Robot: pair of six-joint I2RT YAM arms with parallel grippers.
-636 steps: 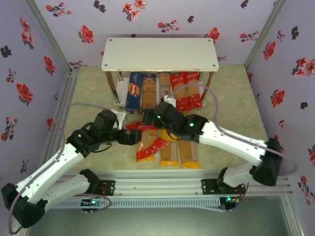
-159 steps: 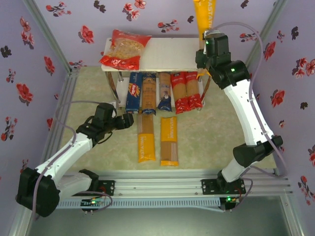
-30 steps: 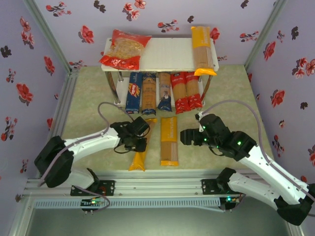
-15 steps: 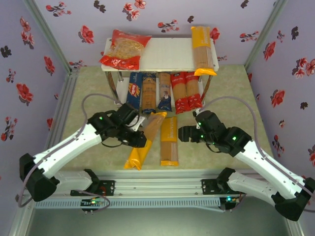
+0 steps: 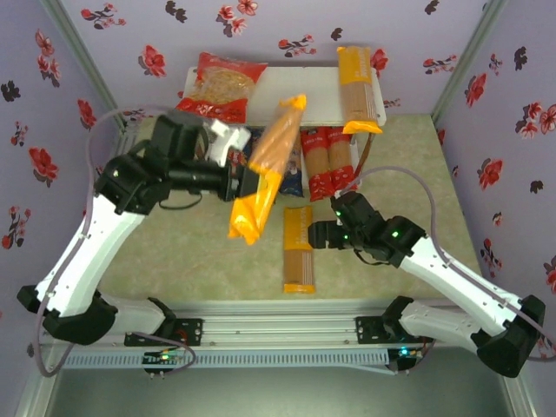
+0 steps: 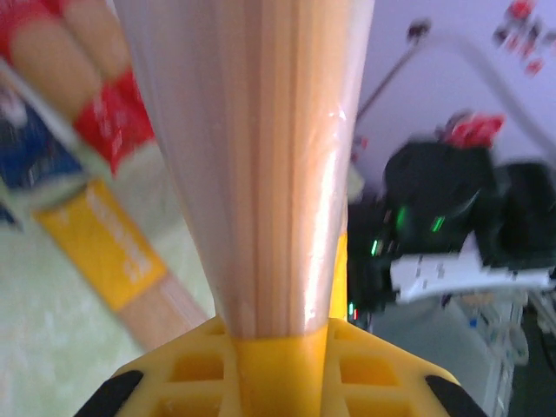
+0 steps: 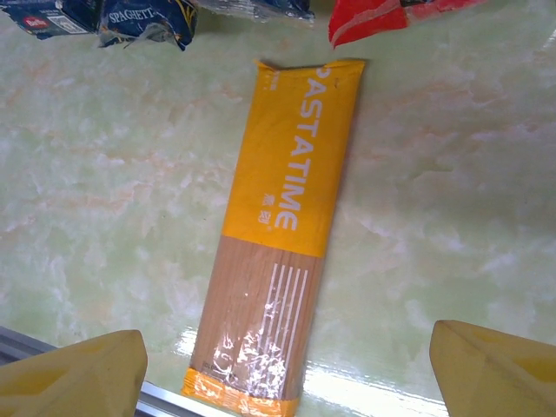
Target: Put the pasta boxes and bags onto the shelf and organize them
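My left gripper (image 5: 244, 182) is shut on a long yellow-orange bag (image 5: 266, 167), held in the air in front of the shelf (image 5: 291, 94) and tilted, its top end toward the upper board. In the left wrist view the bag (image 6: 269, 156) rises from between my yellow fingers (image 6: 187, 373). My right gripper (image 5: 314, 234) stands open well above a second yellow-orange bag (image 5: 298, 249) flat on the table. That bag (image 7: 282, 252) lies below the wide-apart fingertips (image 7: 78, 373), untouched. The pasta boxes' dark-blue ends (image 7: 139, 17) show on the lower tier.
On the top board lie a wide red bag (image 5: 221, 87) at the left and a yellow-orange bag (image 5: 358, 87) at the right. Red bags (image 5: 328, 169) lie on the lower tier. Floral walls enclose the table. A metal rail (image 5: 287, 330) runs along the near edge.
My left arm has lifted the yellow-orange bag off the table and up toward the shelf. The right gripper has edged left over the other bag and stayed open.
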